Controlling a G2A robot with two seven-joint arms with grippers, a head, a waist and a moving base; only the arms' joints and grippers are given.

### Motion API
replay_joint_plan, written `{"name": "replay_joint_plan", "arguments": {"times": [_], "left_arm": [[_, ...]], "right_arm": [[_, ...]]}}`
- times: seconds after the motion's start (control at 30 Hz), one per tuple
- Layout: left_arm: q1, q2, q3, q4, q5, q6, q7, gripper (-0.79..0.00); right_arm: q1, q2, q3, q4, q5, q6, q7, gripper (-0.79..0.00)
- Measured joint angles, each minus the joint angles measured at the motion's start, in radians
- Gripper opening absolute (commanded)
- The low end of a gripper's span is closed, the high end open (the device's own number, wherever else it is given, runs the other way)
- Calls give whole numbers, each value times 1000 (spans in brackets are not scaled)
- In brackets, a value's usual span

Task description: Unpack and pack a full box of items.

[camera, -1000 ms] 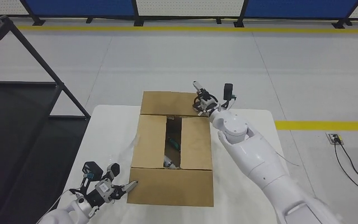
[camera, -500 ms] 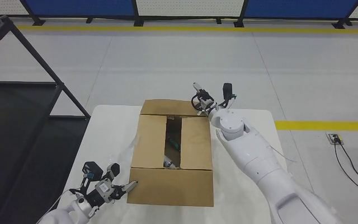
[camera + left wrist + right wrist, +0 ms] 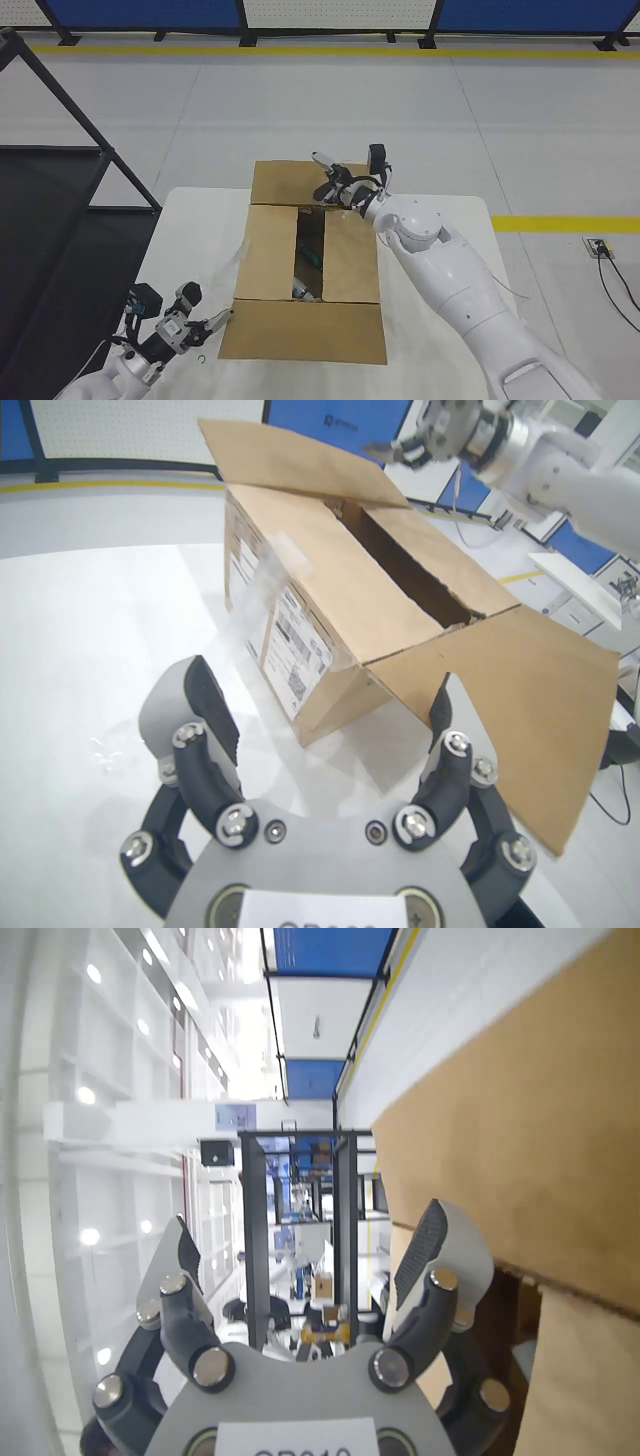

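Reader: Table and box first, please. What is sitting where?

Describer: A white table (image 3: 190, 230) is carrying a large cardboard box (image 3: 268, 250) at its middle. The near flap (image 3: 305, 335) and far flap (image 3: 285, 182) are lying folded outward. The two side flaps (image 3: 350, 255) are leaning inward, leaving a dark gap (image 3: 310, 232) along the centre.

Reader: Where are the grippers hanging?

Describer: The right gripper (image 3: 322, 177) is hovering over the far flap, by the far end of the gap, with its jaws spread and carrying nothing. The left gripper (image 3: 322, 680) is hanging at the box's near left corner, just beside the near flap, jaws also spread wide and gripping nothing.

Reader: How far along is the job looking?

Describer: Early, I am judging. Items (image 3: 310, 262), one green and one pale, are showing through the gap, sitting inside the box. The side flaps are needing opening, and the unpacking and repacking are all remaining.

Reader: Any writing?

Describer: White shipping labels (image 3: 295, 650) with barcodes are sticking to the box's left wall, and their print is showing too small to read. A loose strip of clear tape (image 3: 260, 585) is trailing down beside them.
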Motion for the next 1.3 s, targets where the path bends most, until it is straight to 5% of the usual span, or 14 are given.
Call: {"name": "replay_joint_plan", "arguments": {"times": [0.27, 0.9, 1.3], "left_arm": [[-7, 9, -85, 30, -60, 22, -16, 0], [5, 7, -91, 41, -47, 76, 27, 0], [29, 8, -127, 55, -64, 77, 54, 0]], "right_arm": [[-64, 29, 0, -148, -113, 191, 128, 0], [-70, 5, -74, -118, -187, 225, 191, 0], [-36, -31, -67, -35, -93, 87, 273, 0]]}}
